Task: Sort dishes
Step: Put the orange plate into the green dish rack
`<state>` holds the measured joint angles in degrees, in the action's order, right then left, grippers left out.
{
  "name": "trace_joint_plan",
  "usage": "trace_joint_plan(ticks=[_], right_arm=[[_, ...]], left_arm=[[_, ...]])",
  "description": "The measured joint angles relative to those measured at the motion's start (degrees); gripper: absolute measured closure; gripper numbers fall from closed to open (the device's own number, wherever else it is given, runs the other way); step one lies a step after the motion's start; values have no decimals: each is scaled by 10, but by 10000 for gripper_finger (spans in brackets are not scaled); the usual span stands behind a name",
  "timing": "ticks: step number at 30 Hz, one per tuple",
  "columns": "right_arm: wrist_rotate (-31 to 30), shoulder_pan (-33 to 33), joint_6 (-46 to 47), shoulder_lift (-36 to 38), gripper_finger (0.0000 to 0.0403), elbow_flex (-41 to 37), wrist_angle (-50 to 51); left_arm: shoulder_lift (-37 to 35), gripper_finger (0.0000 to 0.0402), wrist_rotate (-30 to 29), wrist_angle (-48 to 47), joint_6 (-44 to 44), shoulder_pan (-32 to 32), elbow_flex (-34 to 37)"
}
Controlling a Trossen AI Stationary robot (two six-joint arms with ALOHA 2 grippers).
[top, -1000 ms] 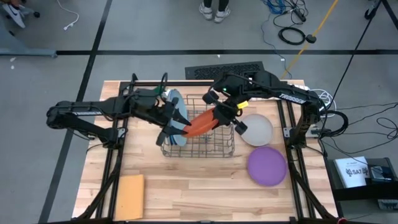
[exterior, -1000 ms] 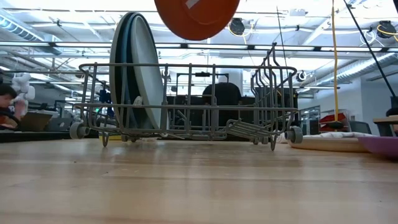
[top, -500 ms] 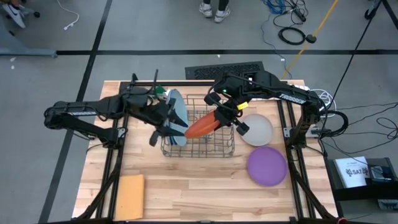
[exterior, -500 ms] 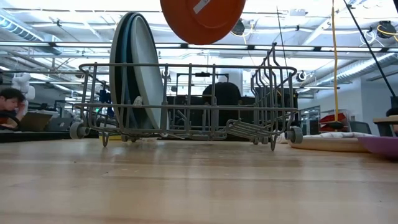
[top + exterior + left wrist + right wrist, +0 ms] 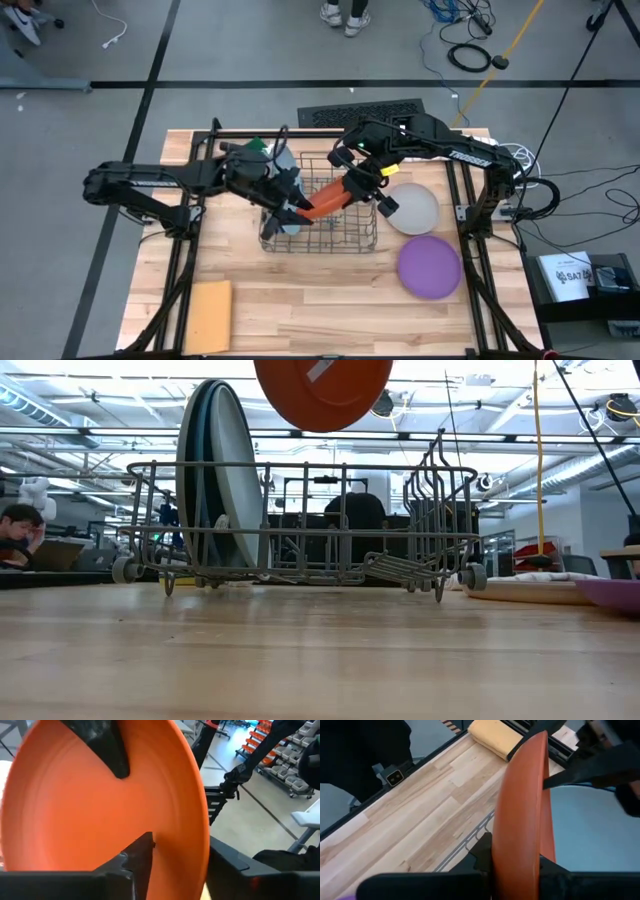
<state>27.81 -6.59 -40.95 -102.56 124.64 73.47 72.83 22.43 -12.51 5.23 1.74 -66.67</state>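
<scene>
An orange plate [image 5: 322, 200] hangs on edge above the wire rack [image 5: 340, 235], clear of its top in the low view [image 5: 320, 390]. My right gripper [image 5: 352, 185] is shut on it from the far right. My left gripper [image 5: 295, 208] is at the plate's left end. In the left wrist view its fingers [image 5: 142, 857] stand open on either side of the plate's rim [image 5: 206, 845]. Three large plates [image 5: 215, 470] stand upright in the rack's left end. A light grey plate [image 5: 412, 208] and a purple plate [image 5: 430, 267] lie flat on the table to the right. My right gripper pinches the orange plate's rim [image 5: 520, 845] between its two fingers, one finger [image 5: 107, 750] on the hollow face and one behind. It comes slanting down from the far right. The plate stands on edge, lifted clear above the rack. My left gripper straddles the opposite rim; whether its fingers touch the plate I cannot tell.
A tan square sheet [image 5: 208, 312] lies at the table's near left corner. The rack's middle and right slots [image 5: 400, 530] hold no plates. Bare wood lies in front of the rack. A person sits in the room beyond the table's left side.
My left gripper drew back toward the table's left edge, then went right again and closed in on the orange plate's left end, so that its fingers now stand around the rim. The plate stays held above the rack.
</scene>
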Motion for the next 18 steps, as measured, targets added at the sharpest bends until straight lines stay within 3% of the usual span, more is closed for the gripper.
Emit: trace_joint_plan(ticks=[7,14,18], right_arm=[[-19,6,40,0,366,0,4],[-30,13,124,0,354,0,-1],[-93,27,153,0,336,-1,-2]], left_arm=[[3,385,-8,-3,-35,0,0],[1,394,4,-3,-30,0,0],[1,394,18,-18,-28,-5,0]])
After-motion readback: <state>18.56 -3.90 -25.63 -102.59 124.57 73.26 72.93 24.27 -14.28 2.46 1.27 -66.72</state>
